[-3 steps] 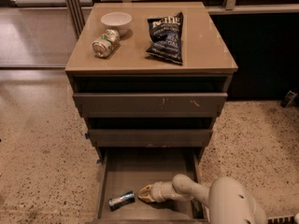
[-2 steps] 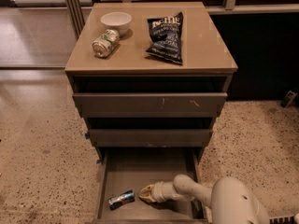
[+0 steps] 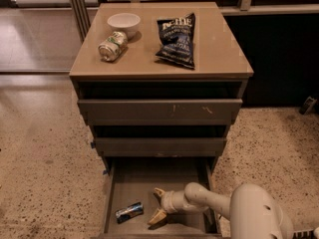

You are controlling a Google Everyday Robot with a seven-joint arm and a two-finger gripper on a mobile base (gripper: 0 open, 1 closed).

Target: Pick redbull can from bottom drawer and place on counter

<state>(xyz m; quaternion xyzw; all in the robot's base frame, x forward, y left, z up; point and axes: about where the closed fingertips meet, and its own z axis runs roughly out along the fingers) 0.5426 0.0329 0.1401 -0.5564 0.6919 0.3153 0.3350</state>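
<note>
The bottom drawer (image 3: 129, 183) is pulled open below the two shallower drawers. The redbull can (image 3: 129, 211), slim and blue-and-silver, lies on its side on the drawer floor at the front left. My gripper (image 3: 157, 204) is inside the drawer just right of the can, a short gap from it, its two tan fingers spread open and pointing left at it, empty. The white arm reaches in from the lower right. The tan counter (image 3: 219, 54) tops the cabinet.
On the counter lie a green-and-silver can (image 3: 112, 46) on its side, a white bowl (image 3: 123, 23) behind it and a dark chip bag (image 3: 176, 40). The middle drawer (image 3: 159, 146) and top drawer (image 3: 159, 112) overhang the bottom one. Speckled floor surrounds the cabinet.
The gripper has risen slightly and opened fully beside the redbull can inside the drawer. The can has not moved.
</note>
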